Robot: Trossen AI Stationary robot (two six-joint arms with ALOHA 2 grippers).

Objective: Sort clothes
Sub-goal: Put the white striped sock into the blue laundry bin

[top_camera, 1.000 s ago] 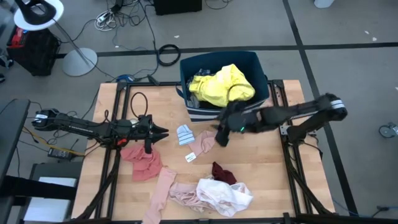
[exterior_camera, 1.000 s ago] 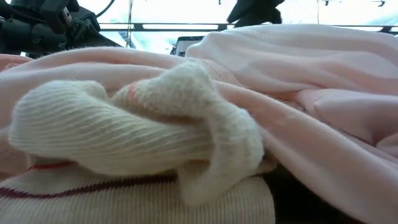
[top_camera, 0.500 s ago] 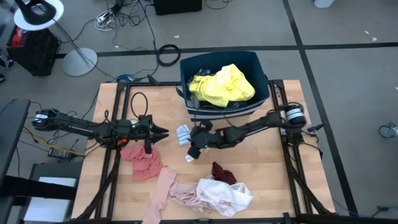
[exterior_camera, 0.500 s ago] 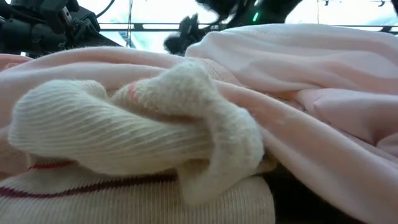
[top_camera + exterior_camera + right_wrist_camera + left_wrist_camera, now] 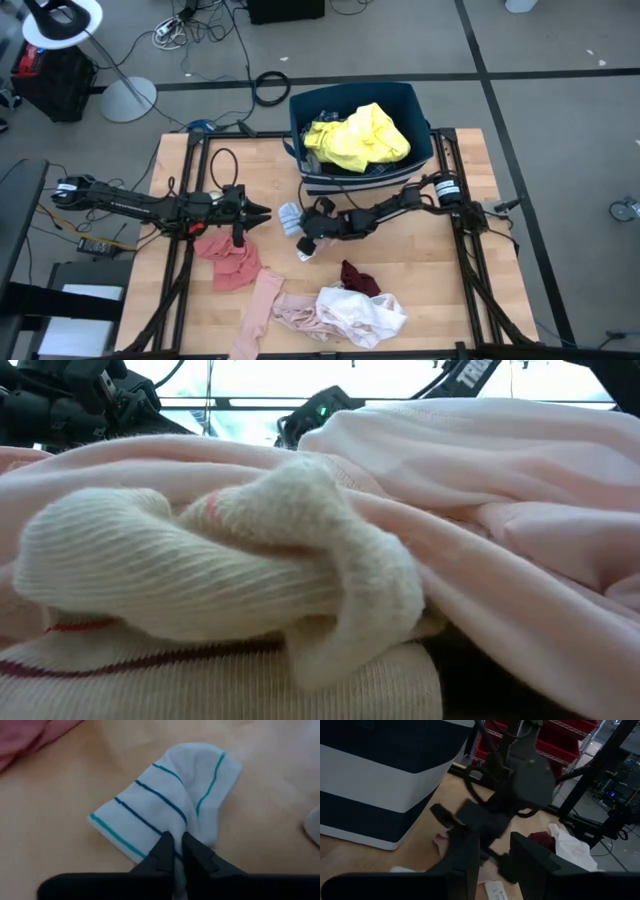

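Fabric is filling the low view nearest the camera: a cream ribbed sock (image 5: 200, 575) is lying on pale pink clothing (image 5: 480, 490), all of it soft, light and ready to sag when lifted. From above, that pale heap (image 5: 345, 312) is sitting at the worktop's (image 5: 440, 280) near edge, with a maroon piece (image 5: 358, 276) just beyond and a salmon red garment (image 5: 232, 262) off to the left. Mid-worktop, the right gripper (image 5: 175, 851) is pinching the edge of a small white sock (image 5: 165, 805) with teal and blue stripes; a pinch at a fold or hem looks enough, since it is limp and weighs next to nothing. The left gripper (image 5: 262, 212) is hovering nearby with fingers apart, holding nothing. Farthest back, the blue bin (image 5: 420, 100) is holding yellow clothing (image 5: 358, 137).
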